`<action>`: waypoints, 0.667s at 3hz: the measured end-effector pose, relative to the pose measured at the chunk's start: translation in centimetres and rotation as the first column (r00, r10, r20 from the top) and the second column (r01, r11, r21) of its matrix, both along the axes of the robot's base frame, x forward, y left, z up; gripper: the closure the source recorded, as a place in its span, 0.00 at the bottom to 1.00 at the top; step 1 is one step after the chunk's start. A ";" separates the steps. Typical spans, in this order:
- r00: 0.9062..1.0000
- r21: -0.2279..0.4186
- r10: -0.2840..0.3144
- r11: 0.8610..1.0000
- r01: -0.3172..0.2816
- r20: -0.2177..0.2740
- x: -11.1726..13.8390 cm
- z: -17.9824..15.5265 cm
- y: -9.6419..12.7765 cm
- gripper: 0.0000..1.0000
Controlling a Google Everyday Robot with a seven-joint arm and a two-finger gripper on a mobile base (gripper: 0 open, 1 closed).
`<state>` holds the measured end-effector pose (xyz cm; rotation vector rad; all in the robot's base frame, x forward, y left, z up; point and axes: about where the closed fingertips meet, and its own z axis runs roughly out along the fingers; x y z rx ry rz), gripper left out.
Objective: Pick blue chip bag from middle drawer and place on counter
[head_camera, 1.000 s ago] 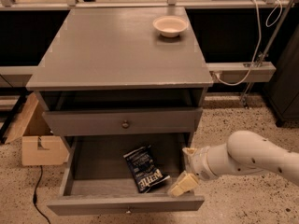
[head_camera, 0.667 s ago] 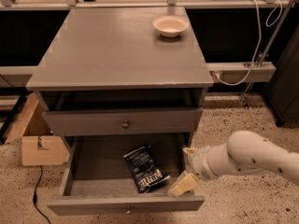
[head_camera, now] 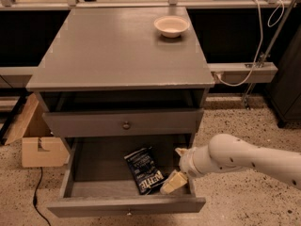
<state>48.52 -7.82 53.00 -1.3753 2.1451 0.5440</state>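
The blue chip bag (head_camera: 146,170) lies flat on the floor of the open middle drawer (head_camera: 94,171), right of centre, white lettering up. My gripper (head_camera: 177,168) comes in from the right on a white arm and sits inside the drawer's right end, just right of the bag. One cream finger (head_camera: 173,182) rests beside the bag's lower right corner, the other (head_camera: 180,151) is higher near the drawer's back. The fingers are spread apart and hold nothing. The counter (head_camera: 117,51) is the grey top slab above.
A small cream bowl (head_camera: 171,26) stands on the counter's back right. A closed drawer front with a round knob (head_camera: 126,125) sits above the open drawer. A cardboard box (head_camera: 37,145) stands on the floor at left. A cable and rail run at right.
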 end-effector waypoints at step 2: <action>0.998 0.041 -0.059 0.997 0.060 -0.012 5.1 -6.2 1.7 0.00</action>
